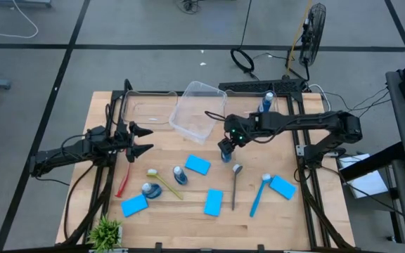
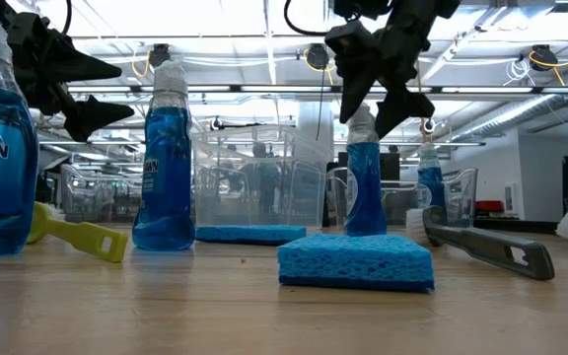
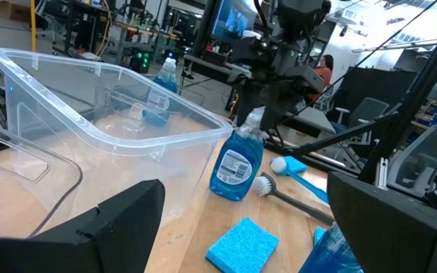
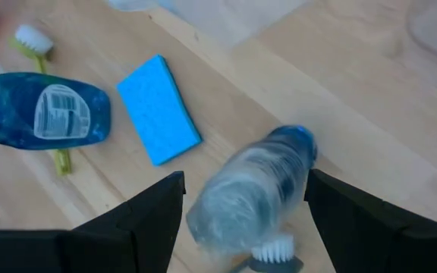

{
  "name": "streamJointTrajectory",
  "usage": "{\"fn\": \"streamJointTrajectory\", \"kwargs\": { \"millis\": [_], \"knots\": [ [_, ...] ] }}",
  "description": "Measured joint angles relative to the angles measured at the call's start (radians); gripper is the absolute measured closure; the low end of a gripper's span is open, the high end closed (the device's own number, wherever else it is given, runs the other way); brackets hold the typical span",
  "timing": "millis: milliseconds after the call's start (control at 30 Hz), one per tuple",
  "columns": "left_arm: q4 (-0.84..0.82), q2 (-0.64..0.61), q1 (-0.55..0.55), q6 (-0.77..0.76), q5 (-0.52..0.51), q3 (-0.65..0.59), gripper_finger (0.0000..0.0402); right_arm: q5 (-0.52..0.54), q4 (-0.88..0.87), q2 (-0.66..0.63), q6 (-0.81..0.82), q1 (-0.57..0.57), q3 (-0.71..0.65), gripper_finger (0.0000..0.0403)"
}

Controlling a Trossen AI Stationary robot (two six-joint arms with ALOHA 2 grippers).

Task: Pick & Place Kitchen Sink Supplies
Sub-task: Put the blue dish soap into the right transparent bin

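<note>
A small blue bottle [image 1: 226, 157] with a pale cap stands upright on the wooden table near its middle, in front of a clear bin [image 1: 201, 112]. My right gripper [image 1: 226, 149] hangs over it, slanting down and open. Its fingers stand on either side of the bottle's cap [image 2: 363, 123] and neck, and a gap shows on both sides in the right wrist view, where the bottle [image 4: 253, 193] is blurred. My left gripper [image 1: 150, 140] waits open and level at the table's left, holding nothing.
Two more bottles [image 1: 180, 176] [image 1: 148, 190] stand at front left, another [image 1: 264, 102] at the back. Several blue sponges [image 1: 197, 165] lie about. Red [image 1: 124, 181], yellow [image 1: 164, 184], grey [image 1: 235, 184] and blue [image 1: 256, 197] brushes lie flat. A plant [image 1: 106, 230] stands at the front left corner.
</note>
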Motion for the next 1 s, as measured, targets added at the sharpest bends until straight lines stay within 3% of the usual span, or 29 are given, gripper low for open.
{"fn": "streamJointTrajectory", "kwargs": {
  "millis": [367,767,1000],
  "knots": [
    [0.0,0.0,0.0,0.0,0.0,0.0,0.0036,0.014,0.054,0.001,0.0,0.0,-0.047,0.0142],
    [0.0,0.0,0.0,0.0,0.0,0.0,0.0036,0.028,0.093,0.001,-0.008,0.0,-0.069,0.0224],
    [0.0,0.0,0.0,0.0,0.0,0.0,0.0036,0.029,0.097,0.001,-0.015,0.0,-0.069,0.025]
  ]
}}
